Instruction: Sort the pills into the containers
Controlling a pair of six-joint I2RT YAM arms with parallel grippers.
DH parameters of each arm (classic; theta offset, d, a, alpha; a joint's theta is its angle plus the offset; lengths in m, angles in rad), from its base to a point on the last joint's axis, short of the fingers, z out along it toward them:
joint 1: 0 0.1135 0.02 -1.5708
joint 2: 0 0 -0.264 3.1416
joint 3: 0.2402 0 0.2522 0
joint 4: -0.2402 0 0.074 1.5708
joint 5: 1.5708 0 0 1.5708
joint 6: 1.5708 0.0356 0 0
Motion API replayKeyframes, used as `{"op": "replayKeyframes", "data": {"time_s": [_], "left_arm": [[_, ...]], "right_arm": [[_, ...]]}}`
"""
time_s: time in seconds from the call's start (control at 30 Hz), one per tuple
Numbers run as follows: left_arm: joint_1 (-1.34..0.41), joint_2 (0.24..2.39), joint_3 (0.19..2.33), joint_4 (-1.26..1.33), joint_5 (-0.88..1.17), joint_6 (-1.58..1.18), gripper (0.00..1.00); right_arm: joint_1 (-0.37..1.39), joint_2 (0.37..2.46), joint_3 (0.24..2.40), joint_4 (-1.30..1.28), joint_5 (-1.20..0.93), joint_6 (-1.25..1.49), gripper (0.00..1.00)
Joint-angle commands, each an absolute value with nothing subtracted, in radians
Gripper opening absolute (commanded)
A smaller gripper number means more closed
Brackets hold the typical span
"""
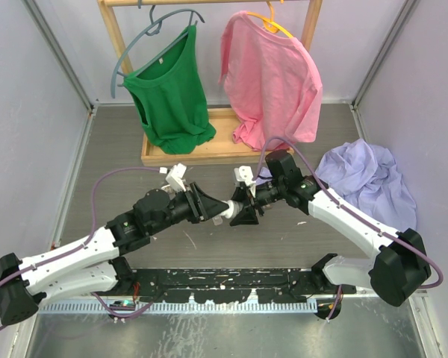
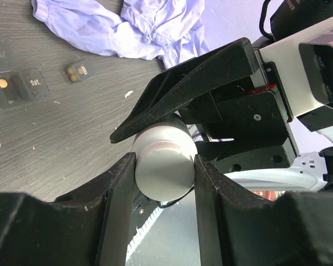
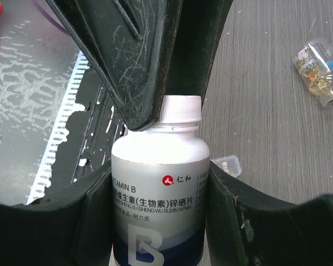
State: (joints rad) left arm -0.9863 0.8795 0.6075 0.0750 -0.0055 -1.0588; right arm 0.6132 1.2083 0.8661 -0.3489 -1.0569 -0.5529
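A white vitamin B pill bottle (image 3: 160, 183) is held above the table, and my right gripper (image 3: 161, 188) is shut on its body. Its white cap (image 2: 164, 173) sits between my left gripper's (image 2: 165, 166) jaws, which touch it on both sides. The two grippers meet nose to nose over the table's middle (image 1: 225, 209). Small dark squarish containers (image 2: 33, 83) lie on the table, two showing a yellow pill (image 2: 3, 83). A clear container (image 3: 226, 165) lies under the bottle, partly hidden by my right finger.
A clear bottle of yellow capsules (image 3: 320, 72) lies on its side on the table. A lilac cloth (image 1: 369, 179) is heaped at the right. A wooden rack (image 1: 209, 153) with a green and a pink shirt stands behind. A black strip (image 1: 224, 282) runs along the near edge.
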Motion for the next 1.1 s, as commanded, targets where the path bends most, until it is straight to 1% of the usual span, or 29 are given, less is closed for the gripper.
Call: {"op": "replayKeyframes", "data": {"time_s": [0.0, 0.23, 0.37, 0.6, 0.73, 1.07], "left_arm": [[-0.989, 0.887, 0.629, 0.175, 0.041, -1.035, 0.34], [-0.987, 0.932, 0.573, 0.339, 0.166, -0.937, 0.30], [-0.977, 0.972, 0.550, 0.439, 0.311, -0.868, 0.30], [-0.905, 0.998, 0.536, 0.495, 0.540, -0.741, 0.27], [-0.903, 0.969, 0.535, 0.492, 0.543, -0.680, 0.28], [-0.903, 0.931, 0.543, 0.447, 0.404, -0.668, 0.32]], "right_arm": [[0.613, 1.188, 0.902, -0.299, -1.091, -0.537, 0.01], [0.613, 1.186, 0.902, -0.285, -1.138, -0.508, 0.01], [0.612, 1.176, 0.899, -0.284, -1.156, -0.510, 0.01], [0.608, 1.157, 0.895, -0.299, -1.202, -0.543, 0.01], [0.605, 1.158, 0.896, -0.298, -1.185, -0.541, 0.01], [0.603, 1.167, 0.889, -0.261, -1.149, -0.495, 0.01]]}}
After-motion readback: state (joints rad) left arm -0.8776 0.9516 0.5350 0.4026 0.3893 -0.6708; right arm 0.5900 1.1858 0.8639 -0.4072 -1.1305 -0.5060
